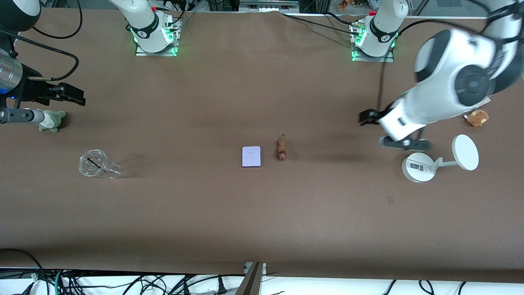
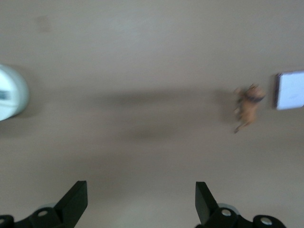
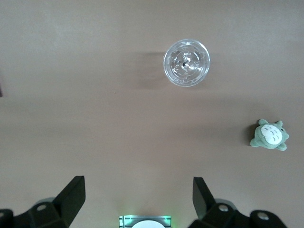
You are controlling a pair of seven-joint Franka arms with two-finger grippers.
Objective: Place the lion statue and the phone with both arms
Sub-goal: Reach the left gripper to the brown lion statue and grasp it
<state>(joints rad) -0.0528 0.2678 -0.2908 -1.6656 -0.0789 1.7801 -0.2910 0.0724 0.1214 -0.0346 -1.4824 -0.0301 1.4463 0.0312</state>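
Note:
The lion statue (image 1: 281, 149), a tiny orange-brown figurine, lies near the middle of the table. The phone (image 1: 251, 157), a pale lavender slab, lies flat beside it toward the right arm's end. My left gripper (image 1: 365, 117) hangs open and empty over bare table between the lion and the white stand. In the left wrist view its gripper (image 2: 141, 204) is open, with the lion (image 2: 248, 107) and the phone (image 2: 290, 90) well off from it. My right gripper (image 1: 77, 97) is open and empty at the right arm's end of the table, also shown in its wrist view (image 3: 138, 202).
A grey-green plush (image 1: 51, 121) and a clear cup (image 1: 97, 164) sit at the right arm's end; both show in the right wrist view, plush (image 3: 270, 135) and cup (image 3: 186, 62). A white round-based stand (image 1: 418, 166) and a brown plush (image 1: 477, 117) sit at the left arm's end.

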